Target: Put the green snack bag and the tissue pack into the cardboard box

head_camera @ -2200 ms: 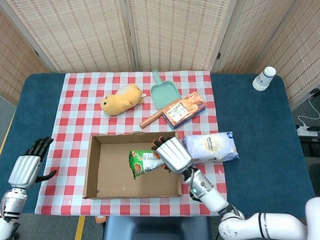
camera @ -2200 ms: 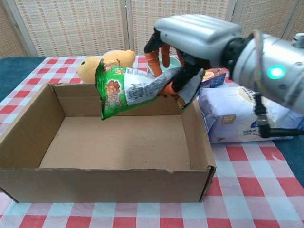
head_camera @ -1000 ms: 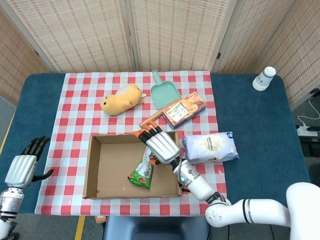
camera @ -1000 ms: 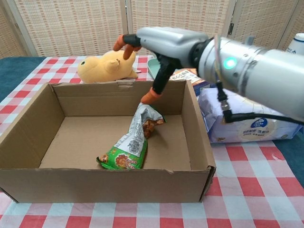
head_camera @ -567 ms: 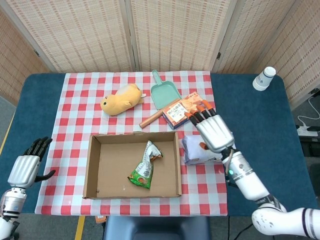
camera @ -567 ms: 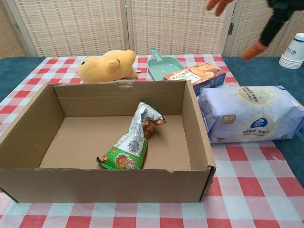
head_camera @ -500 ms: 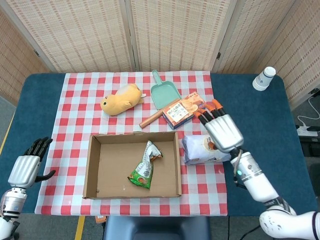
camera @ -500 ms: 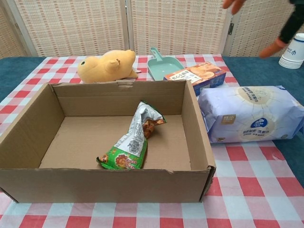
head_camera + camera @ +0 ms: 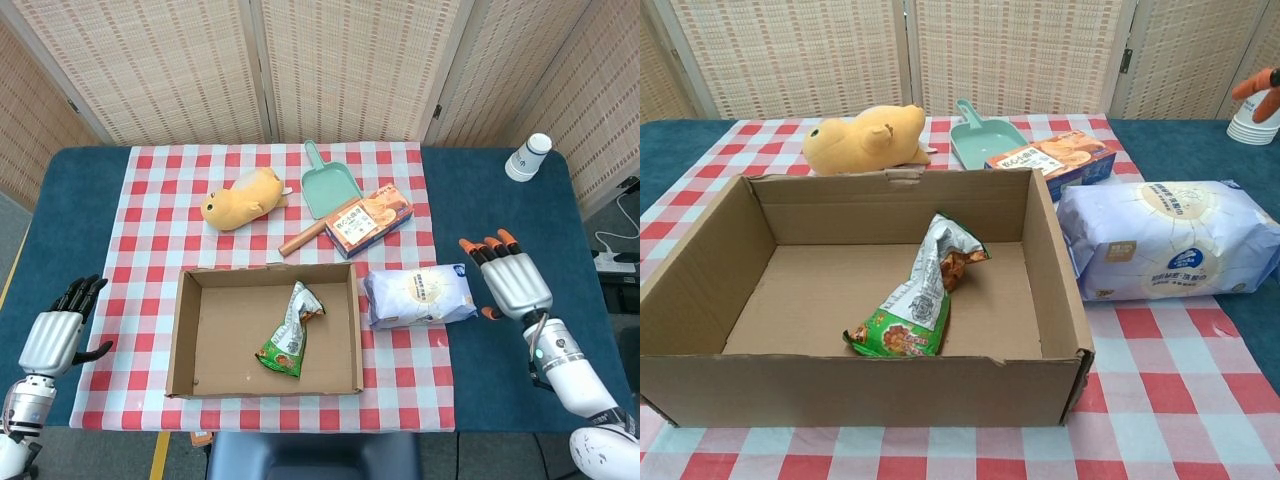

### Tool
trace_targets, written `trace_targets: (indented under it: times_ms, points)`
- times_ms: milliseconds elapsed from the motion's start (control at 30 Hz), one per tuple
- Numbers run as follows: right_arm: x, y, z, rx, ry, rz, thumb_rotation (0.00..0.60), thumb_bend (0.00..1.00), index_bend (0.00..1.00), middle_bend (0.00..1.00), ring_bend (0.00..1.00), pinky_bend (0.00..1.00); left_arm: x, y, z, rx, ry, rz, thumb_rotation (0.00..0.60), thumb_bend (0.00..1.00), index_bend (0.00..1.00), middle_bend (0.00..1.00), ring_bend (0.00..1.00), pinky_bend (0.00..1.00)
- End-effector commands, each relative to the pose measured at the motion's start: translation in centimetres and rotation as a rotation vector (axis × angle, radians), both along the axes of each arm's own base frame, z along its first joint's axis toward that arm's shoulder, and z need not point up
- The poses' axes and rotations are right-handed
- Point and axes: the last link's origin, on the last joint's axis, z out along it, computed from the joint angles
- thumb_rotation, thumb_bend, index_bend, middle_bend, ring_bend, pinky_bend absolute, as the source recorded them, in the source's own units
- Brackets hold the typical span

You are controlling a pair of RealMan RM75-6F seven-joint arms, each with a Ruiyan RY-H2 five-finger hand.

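Observation:
The green snack bag (image 9: pixel 290 337) (image 9: pixel 915 304) lies inside the open cardboard box (image 9: pixel 190 335) (image 9: pixel 700 290), near its right half. The pale blue tissue pack (image 9: pixel 418 295) (image 9: pixel 1160 240) lies on the checked cloth just right of the box. My right hand (image 9: pixel 508 281) hovers over the blue table to the right of the tissue pack, fingers spread and holding nothing; only its fingertips (image 9: pixel 1257 82) show at the chest view's right edge. My left hand (image 9: pixel 55 338) hovers open over the table's left side, far from the box.
Behind the box lie a yellow plush toy (image 9: pixel 240 198), a mint dustpan (image 9: pixel 330 188), a wooden rod, and a biscuit box (image 9: pixel 369 219). White paper cups (image 9: pixel 527 157) stand at the far right corner.
My right hand dropped the snack bag into the box, then lifted out and swung right past the tissue pack, empty. The left hand barely moved.

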Motion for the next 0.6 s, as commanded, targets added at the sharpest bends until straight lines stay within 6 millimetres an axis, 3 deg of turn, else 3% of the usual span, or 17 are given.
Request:
trace_targets:
  times_ms: [33, 600]
  points:
    - [-0.6, 0.3, -1.1, 0.046, 0.0, -0.004, 0.6, 0.0, 0.0, 0.13, 0.0, 0.07, 0.1, 0.0, 0.0, 0.001, -0.001, -0.002, 0.6, 0.19, 0.07, 0.01, 0.0, 0.22]
    - [-1.1, -1.4, -5.1, 0.126, -0.132, 0.049, 0.6, 0.0, 0.0, 0.06, 0.0, 0.04, -0.1, 0.0, 0.2, 0.007, -0.004, 0.001, 0.6, 0.19, 0.07, 0.01, 0.0, 0.22]
